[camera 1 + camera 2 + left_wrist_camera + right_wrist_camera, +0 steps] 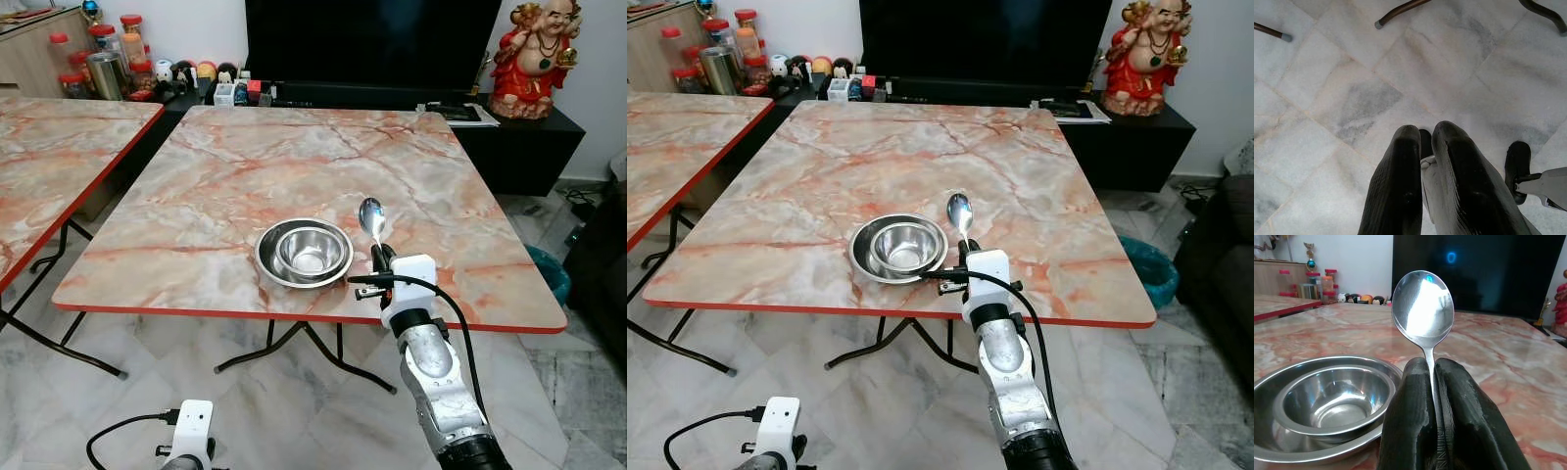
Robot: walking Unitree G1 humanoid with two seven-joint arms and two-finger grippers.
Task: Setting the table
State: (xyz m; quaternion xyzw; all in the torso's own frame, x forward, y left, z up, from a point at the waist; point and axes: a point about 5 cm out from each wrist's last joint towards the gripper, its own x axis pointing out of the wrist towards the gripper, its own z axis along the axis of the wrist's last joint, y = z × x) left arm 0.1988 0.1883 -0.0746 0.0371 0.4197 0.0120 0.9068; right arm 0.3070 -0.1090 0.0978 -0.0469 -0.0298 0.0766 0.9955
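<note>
A steel plate (266, 257) with a small steel bowl (310, 252) inside it sits near the front edge of the marble table (245, 166). My right gripper (380, 257) is just right of the plate, over the table's front edge, shut on the handle of a steel spoon (371, 217) that stands bowl-end up. In the right wrist view the spoon (1423, 306) rises between the fingers (1408, 421), with the bowl (1334, 401) beside it. My left gripper (1424, 142) hangs low over the floor, fingers shut on nothing.
A second marble table (49, 157) stands to the left. Behind the table are a dark TV (372, 39), a low cabinet with jars (108, 59) and a red statue (534, 59). A teal bin (549, 274) sits on the floor at right.
</note>
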